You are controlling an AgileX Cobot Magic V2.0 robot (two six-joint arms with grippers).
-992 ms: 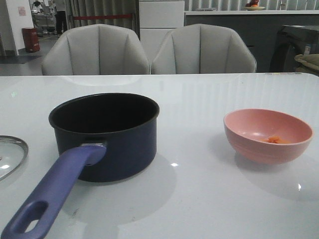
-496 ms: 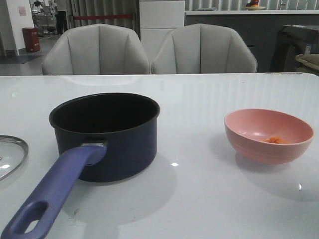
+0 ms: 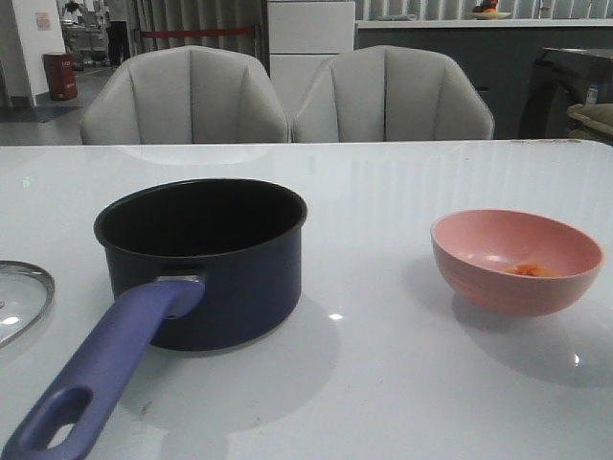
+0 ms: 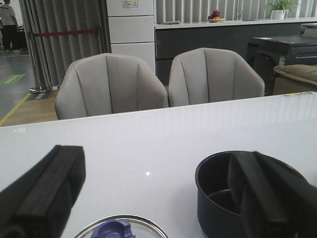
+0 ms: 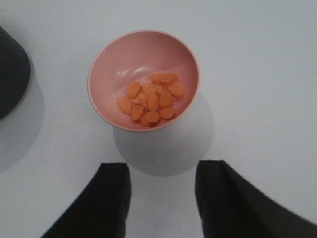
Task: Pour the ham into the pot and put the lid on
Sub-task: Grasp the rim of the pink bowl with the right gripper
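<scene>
The dark navy pot (image 3: 206,259) stands left of centre, its purple-blue handle (image 3: 101,369) pointing to the front edge; it also shows in the left wrist view (image 4: 218,198). The ham (image 5: 151,99), several orange chunks, lies in a pink bowl (image 3: 515,261) on the right; the right wrist view shows the bowl (image 5: 124,54) from above. The glass lid (image 3: 19,297) lies at the far left, its blue knob (image 4: 111,231) below my left gripper. My left gripper (image 4: 158,186) is open and empty above the lid. My right gripper (image 5: 161,186) is open and empty, above the table just short of the bowl.
The white glossy table (image 3: 383,383) carries everything. Two grey chairs (image 3: 287,96) stand behind its far edge. A dark cabinet (image 3: 565,86) stands at the back right.
</scene>
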